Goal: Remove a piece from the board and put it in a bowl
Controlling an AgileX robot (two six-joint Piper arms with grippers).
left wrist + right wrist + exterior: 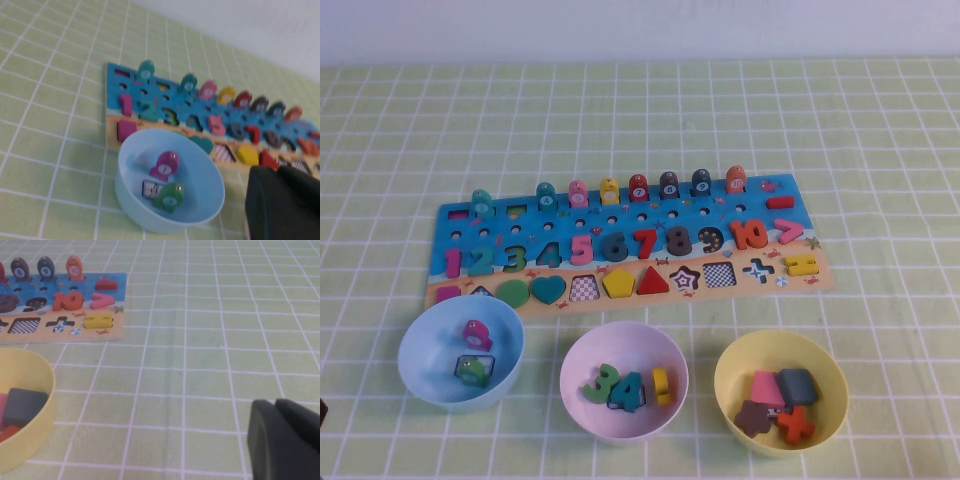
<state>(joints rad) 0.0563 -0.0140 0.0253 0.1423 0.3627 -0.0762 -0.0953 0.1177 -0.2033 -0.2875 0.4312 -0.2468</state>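
The board (pixel 740 215) lies across the middle of the table with numbers, shapes and a back row of pegs. The magenta-pink bar-like piece (pixel 451 262) sits in the number row at the board's left end; it also shows in the left wrist view (pixel 126 104). The pale pink-lilac bowl (pixel 624 328) stands in front of the board's middle and holds a few number pieces. My left gripper (pixel 277 170) is shut and empty, raised near the blue bowl. My right gripper (pixel 275 402) is shut and empty over bare cloth, right of the board. Only a sliver of my left arm shows in the high view.
A light blue bowl (pixel 460 302) with two peg pieces and a tile stands front left. A yellow bowl (pixel 780 337) with several shape pieces stands front right. A green checked cloth covers the table, and a white wall runs along the back.
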